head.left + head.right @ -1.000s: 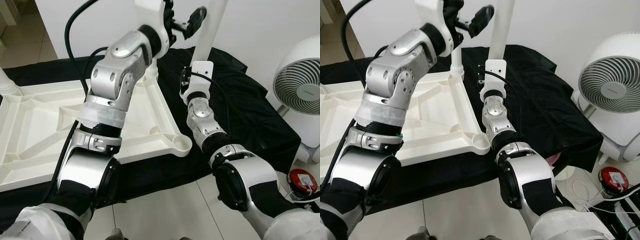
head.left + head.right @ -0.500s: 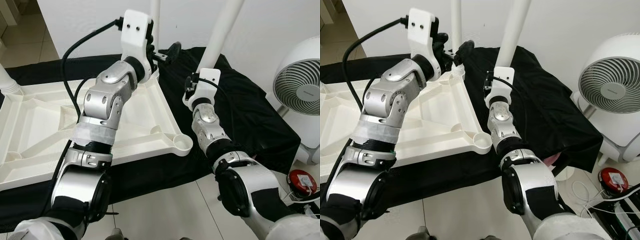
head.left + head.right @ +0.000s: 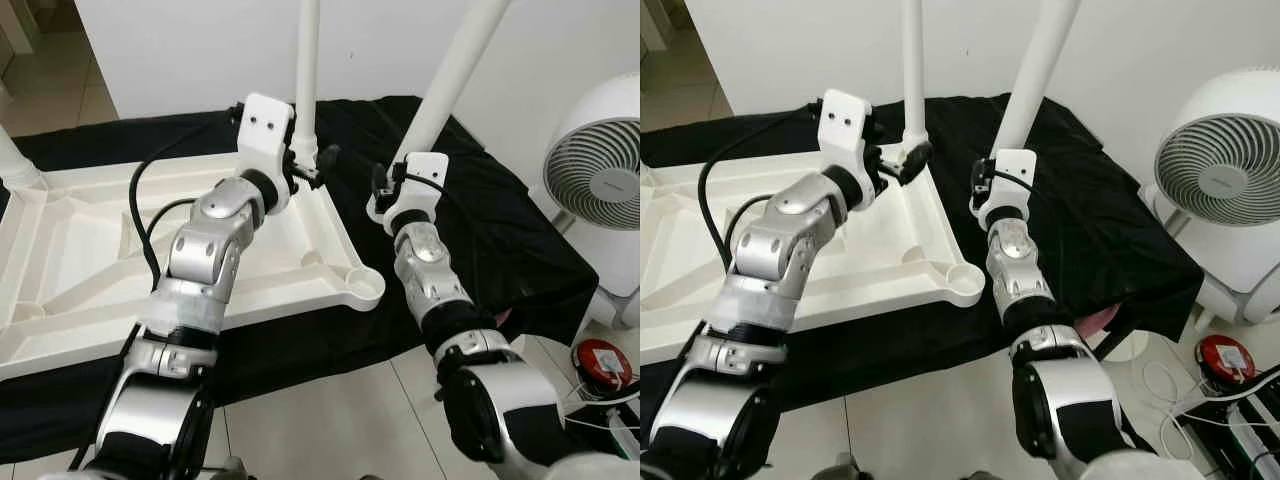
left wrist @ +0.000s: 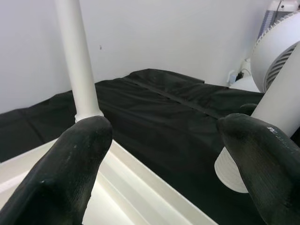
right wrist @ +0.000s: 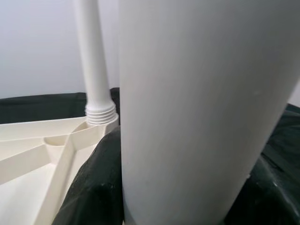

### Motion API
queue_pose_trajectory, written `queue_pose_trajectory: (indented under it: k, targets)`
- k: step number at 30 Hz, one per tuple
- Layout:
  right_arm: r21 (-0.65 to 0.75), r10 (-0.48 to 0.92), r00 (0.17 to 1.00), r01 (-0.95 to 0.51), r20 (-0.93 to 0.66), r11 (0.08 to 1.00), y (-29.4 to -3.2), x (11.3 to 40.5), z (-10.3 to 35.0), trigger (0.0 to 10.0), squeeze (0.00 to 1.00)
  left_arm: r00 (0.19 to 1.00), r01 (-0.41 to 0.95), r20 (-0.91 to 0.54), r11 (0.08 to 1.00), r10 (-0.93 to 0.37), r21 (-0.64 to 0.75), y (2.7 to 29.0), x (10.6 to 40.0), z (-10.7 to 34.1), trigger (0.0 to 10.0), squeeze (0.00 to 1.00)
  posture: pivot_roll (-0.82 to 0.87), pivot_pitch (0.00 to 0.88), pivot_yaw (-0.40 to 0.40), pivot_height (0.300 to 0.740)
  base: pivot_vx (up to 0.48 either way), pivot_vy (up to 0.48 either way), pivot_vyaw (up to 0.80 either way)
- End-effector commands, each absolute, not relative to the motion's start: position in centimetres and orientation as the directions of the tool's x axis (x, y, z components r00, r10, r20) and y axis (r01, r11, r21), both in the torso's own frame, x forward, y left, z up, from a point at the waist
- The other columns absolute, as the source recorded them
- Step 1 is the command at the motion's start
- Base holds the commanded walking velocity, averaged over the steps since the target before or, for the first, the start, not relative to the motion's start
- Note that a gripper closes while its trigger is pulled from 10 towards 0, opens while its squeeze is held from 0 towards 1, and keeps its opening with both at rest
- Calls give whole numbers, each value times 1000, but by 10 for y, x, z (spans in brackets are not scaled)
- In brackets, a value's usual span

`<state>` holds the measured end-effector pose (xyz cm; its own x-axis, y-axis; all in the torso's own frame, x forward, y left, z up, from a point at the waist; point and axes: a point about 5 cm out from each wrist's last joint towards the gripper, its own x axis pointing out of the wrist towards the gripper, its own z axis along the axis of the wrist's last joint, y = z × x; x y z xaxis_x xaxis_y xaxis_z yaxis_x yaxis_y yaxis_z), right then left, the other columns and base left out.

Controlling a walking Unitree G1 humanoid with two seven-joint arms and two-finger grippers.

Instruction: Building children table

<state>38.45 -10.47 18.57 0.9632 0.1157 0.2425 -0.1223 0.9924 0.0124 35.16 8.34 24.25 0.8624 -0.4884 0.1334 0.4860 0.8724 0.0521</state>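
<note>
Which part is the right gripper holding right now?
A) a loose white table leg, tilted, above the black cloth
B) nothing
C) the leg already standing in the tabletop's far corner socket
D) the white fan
A: the right gripper is clamped on the tilted white leg, clear of the upturned tabletop; the fitted leg stands by the open left gripper.

Both arms stretched fwd, left gripper (image 3: 318, 166) fingers spread wide, right gripper (image 3: 385, 183) clamped shut, wrist tilted up.
</note>
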Motion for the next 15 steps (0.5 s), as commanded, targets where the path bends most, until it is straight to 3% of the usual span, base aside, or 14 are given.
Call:
queue_pose_trajectory:
  k: [1, 15]
  targets:
    - [23, 139, 957, -150, 255, 988, -101, 382, 188, 10000, 0, 887, 436, 151, 899, -436, 34, 85, 350, 241, 10000, 0, 2, 0, -45, 740, 0, 0, 0]
    - [24, 186, 956, -197, 228, 980, -95, 368, 174, 10000, 0, 864, 453, 172, 879, -474, 146, 82, 326, 209, 10000, 0, 10, 0, -59, 740, 0, 0, 0]
